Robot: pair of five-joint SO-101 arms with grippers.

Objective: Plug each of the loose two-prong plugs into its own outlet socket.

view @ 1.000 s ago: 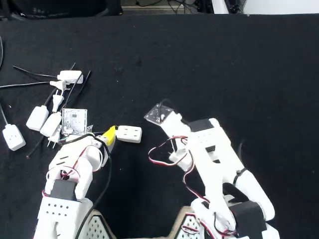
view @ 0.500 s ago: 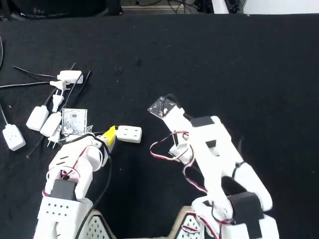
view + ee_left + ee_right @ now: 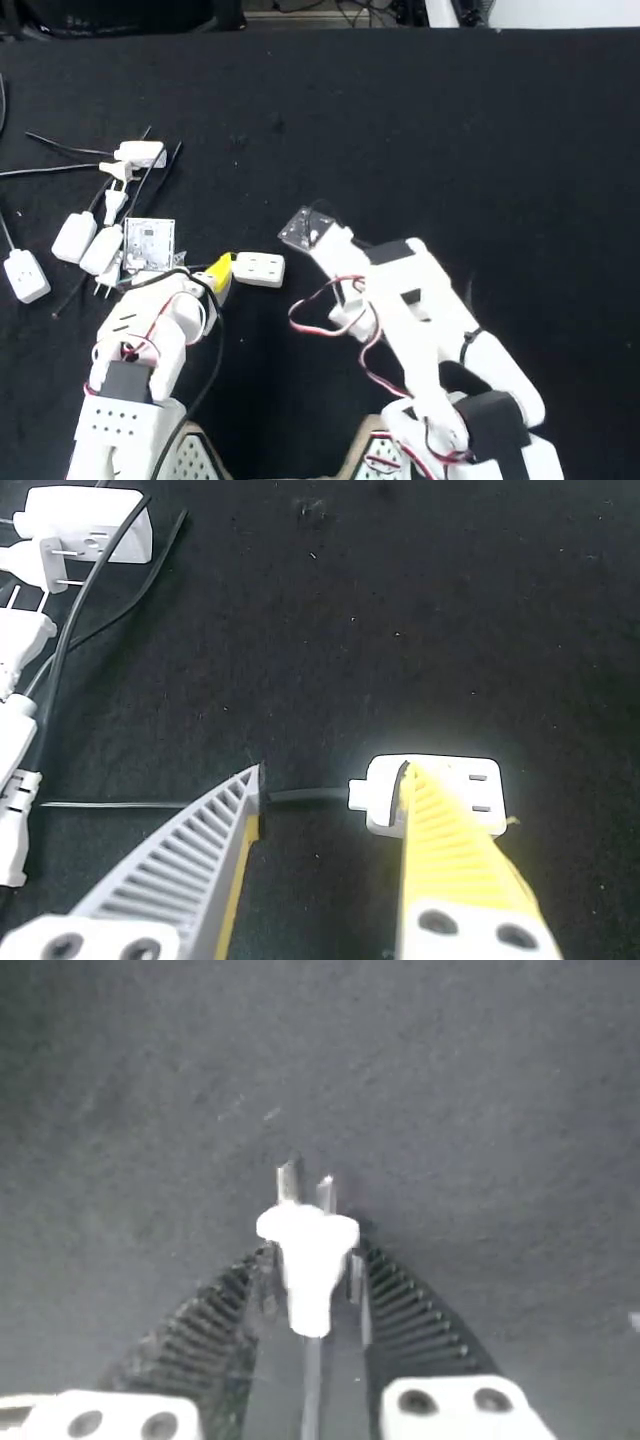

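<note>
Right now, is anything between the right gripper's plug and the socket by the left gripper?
Nothing visible. Bare table lies between the plug in the right gripper and the socket; the left gripper's yellow finger sits at its cable end.

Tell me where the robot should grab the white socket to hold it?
The socket lies flat, slots up at the end away from its cord. So probably pinch its long sides near the cord, from above, leaving the slots clear for the plug.

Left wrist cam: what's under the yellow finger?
A white outlet socket, two slots showing beside the yellow finger, its black cable leaving toward the grey finger. The socket's middle strip is covered; whether the finger touches it is unclear.
</note>
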